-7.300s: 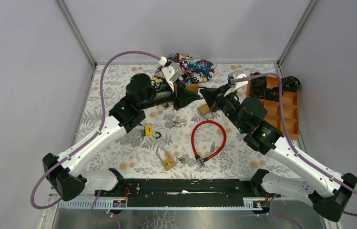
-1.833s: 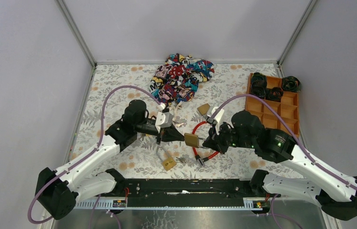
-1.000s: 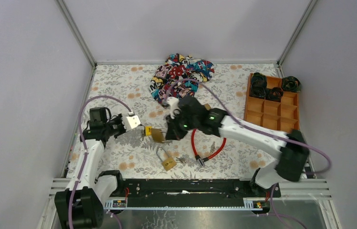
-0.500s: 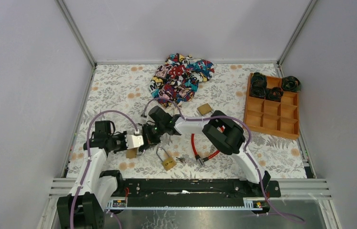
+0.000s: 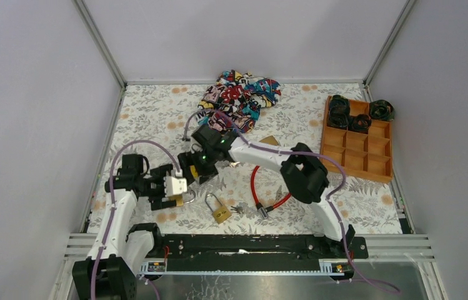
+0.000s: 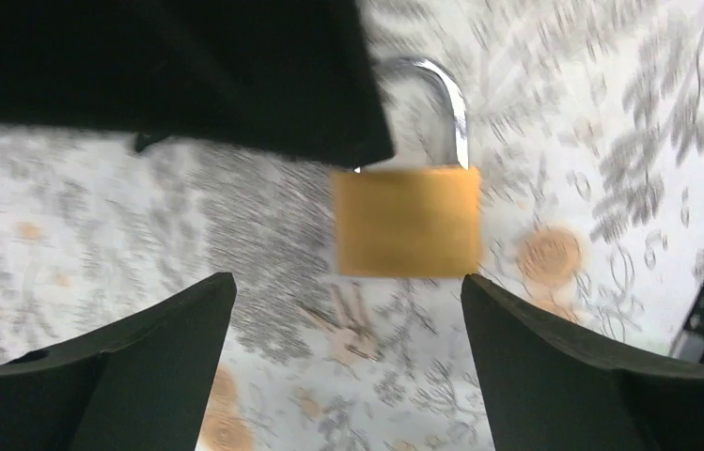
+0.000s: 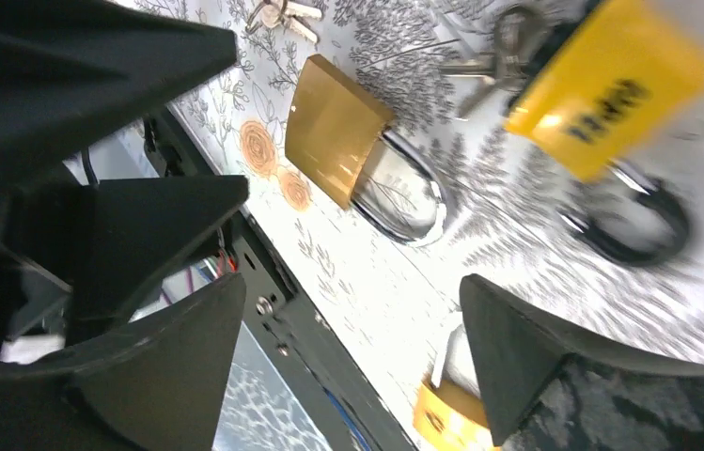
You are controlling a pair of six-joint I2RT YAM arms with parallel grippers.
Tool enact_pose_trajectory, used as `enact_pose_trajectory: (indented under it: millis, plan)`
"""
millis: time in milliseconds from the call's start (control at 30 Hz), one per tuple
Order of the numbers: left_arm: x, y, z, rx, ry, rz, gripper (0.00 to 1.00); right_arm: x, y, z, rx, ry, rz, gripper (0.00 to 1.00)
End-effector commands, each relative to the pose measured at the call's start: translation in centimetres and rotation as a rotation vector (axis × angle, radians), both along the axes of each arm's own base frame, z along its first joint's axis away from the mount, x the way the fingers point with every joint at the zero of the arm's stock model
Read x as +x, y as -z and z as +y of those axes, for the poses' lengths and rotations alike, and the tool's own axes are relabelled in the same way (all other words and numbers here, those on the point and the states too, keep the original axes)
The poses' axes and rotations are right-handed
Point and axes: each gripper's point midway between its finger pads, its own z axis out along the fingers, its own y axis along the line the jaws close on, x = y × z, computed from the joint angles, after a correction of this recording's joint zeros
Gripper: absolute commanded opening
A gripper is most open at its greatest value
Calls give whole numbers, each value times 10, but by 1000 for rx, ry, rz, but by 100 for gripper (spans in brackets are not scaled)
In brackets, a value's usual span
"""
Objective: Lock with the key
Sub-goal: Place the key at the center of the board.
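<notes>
Seen from above, on the near left of a floral-patterned table (image 5: 156, 119), the left gripper (image 6: 348, 287) points right with its fingers (image 6: 169, 329) spread wide. A brass padlock (image 6: 407, 221) lies flat on the table just beyond the fingertips, shackle pointing away. It is off-centre in the gap, towards the right finger in the wrist view, and neither finger grips it. The picture is blurred.

Just right of it and farther back, the right gripper (image 7: 352, 287) reaches across, its fingers (image 7: 536, 357) also spread and holding nothing. Beyond its tips lie the same brass padlock (image 7: 338, 127) with a bunch of keys (image 7: 282, 11) close by, and a yellow padlock (image 7: 611, 85) with a black shackle – none touching the fingers.

Farther right lies a red cable lock (image 5: 268, 184), and at the far right an orange tray (image 5: 368, 159).
</notes>
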Motion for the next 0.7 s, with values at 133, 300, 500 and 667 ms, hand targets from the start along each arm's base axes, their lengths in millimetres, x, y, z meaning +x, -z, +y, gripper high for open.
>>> enact_pose_trajectory:
  millis: [133,300,500,667]
  plan:
    - [80,-138,-60,-782,-565,76,98,113,-119,-123,-100,143,-464,100]
    - [123,-152,-30,-1176,-1178,177,99,164,-106,-214,-383,239,-580,100]
    - [118,-94,-30,-1459,-1597,562,98,200,-83,-266,-486,301,-544,100]
    - [99,-29,-26,-1542,-1886,774,99,206,-54,-272,-557,253,-509,100]
